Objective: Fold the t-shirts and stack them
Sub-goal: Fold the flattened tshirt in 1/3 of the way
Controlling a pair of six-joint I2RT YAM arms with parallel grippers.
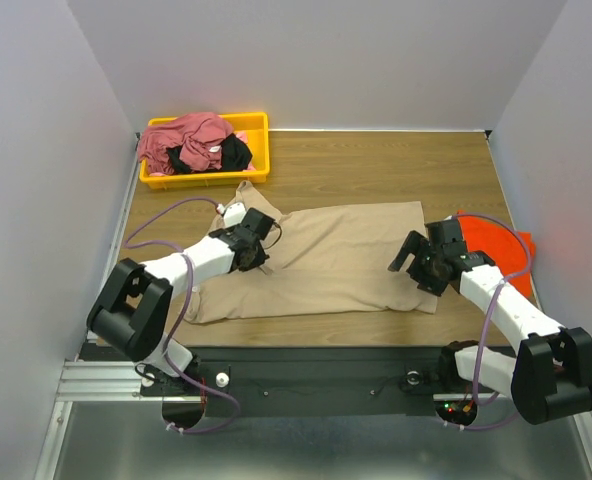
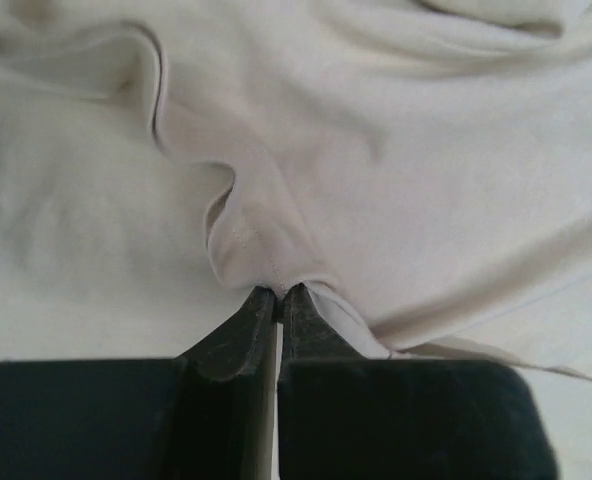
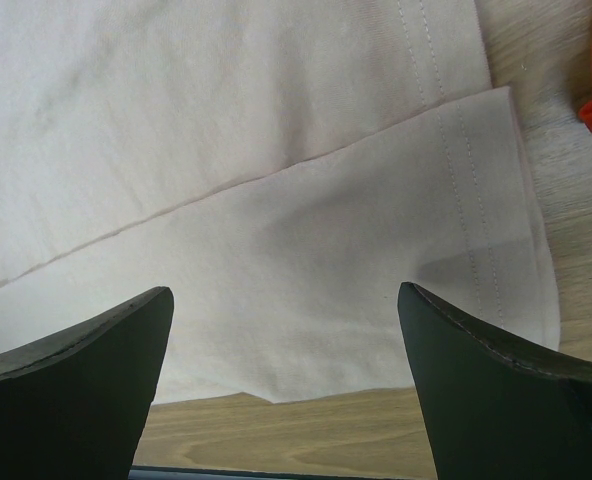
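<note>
A soft tan cloth t-shirt (image 1: 346, 250) lies spread across the middle of the wooden table (image 1: 376, 170), its left side rumpled. The left gripper (image 2: 278, 292) sits on that left side, jaws pinched together on a raised fold of the tan cloth. The right gripper (image 3: 284, 290) hovers over the shirt's near right corner, jaws spread wide with nothing between them. A bright orange-red t-shirt (image 1: 501, 240) lies at the table's right edge, just beside the tan one. In the far left corner, a yellow plastic bin (image 1: 216, 180) holds a dusty rose-red t-shirt (image 1: 186, 140) and a black t-shirt (image 1: 234, 152), heaped together.
</note>
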